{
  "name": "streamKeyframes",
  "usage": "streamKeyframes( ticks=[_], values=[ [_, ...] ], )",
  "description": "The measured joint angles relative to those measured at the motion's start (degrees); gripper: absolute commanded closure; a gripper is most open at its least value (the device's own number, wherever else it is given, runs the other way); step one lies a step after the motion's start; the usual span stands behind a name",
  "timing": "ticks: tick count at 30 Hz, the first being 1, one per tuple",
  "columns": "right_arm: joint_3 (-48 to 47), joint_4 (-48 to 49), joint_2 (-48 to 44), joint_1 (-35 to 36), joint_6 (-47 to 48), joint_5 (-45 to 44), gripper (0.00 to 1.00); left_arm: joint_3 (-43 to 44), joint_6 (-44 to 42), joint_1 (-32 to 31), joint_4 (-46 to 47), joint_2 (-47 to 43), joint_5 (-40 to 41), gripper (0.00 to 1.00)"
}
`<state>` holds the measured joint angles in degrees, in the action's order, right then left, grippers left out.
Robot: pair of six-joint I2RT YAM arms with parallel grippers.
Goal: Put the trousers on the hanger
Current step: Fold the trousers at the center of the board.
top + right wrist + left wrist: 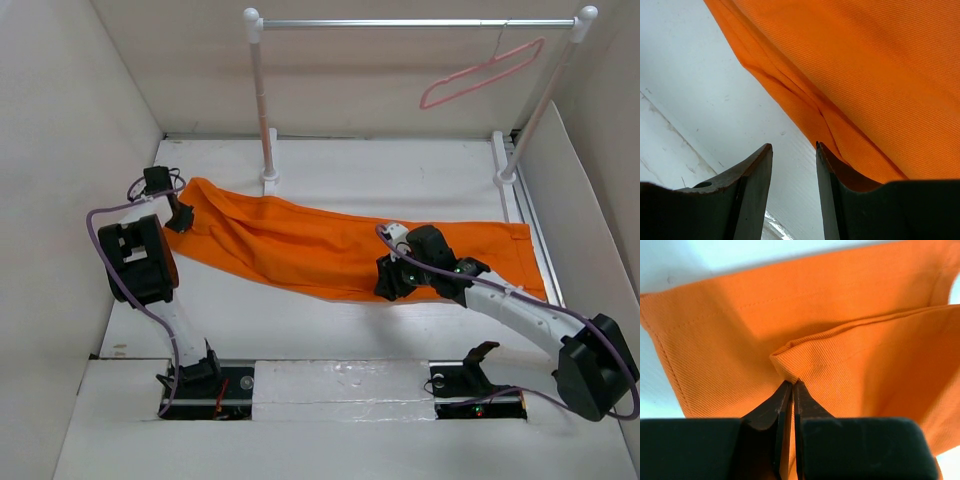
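The orange trousers (300,240) lie flat across the table from far left to right. My left gripper (180,216) is at their left end; in the left wrist view it (791,383) is shut on a small raised fold of the orange cloth (740,330). My right gripper (390,282) sits at the near edge of the trousers, mid-length. In the right wrist view it (794,147) is open, with bare table between the fingers and the cloth's folded edge (805,107) against the right finger. The pale-pink hanger (478,76) hangs tilted from the rail at the far right.
A metal rail (400,22) on two white posts (263,110) (540,110) stands at the back of the table. Beige walls close in left, right and behind. A raised white strip (330,385) runs along the near edge between the arm bases.
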<state>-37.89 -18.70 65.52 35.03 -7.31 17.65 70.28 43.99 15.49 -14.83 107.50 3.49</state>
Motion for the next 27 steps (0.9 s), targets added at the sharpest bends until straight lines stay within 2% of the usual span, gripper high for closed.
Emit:
streamKeyframes(
  ticks=[7,12,19,22,27],
  values=[
    [0.2,-0.2,0.0,0.0,0.0,-0.5,0.54,2.4,-0.8,0.0,-1.8,-1.2,3.0,1.00],
    [0.2,-1.0,-0.6,-1.6,1.5,-0.7,0.54,3.1,-1.7,0.0,-5.9,-7.8,7.5,1.00],
    [0.6,-2.4,-1.5,-7.5,5.3,0.3,0.54,6.4,-3.4,0.0,-8.3,-18.2,13.3,1.00],
    [1.0,-2.6,-1.5,-9.2,7.1,1.2,0.55,4.1,-3.2,0.2,-8.0,-19.5,15.2,1.00],
    [1.3,-4.4,-1.5,-11.2,9.6,2.5,0.54,-4.8,-2.1,3.7,-8.8,-18.2,16.3,1.00]
  ],
)
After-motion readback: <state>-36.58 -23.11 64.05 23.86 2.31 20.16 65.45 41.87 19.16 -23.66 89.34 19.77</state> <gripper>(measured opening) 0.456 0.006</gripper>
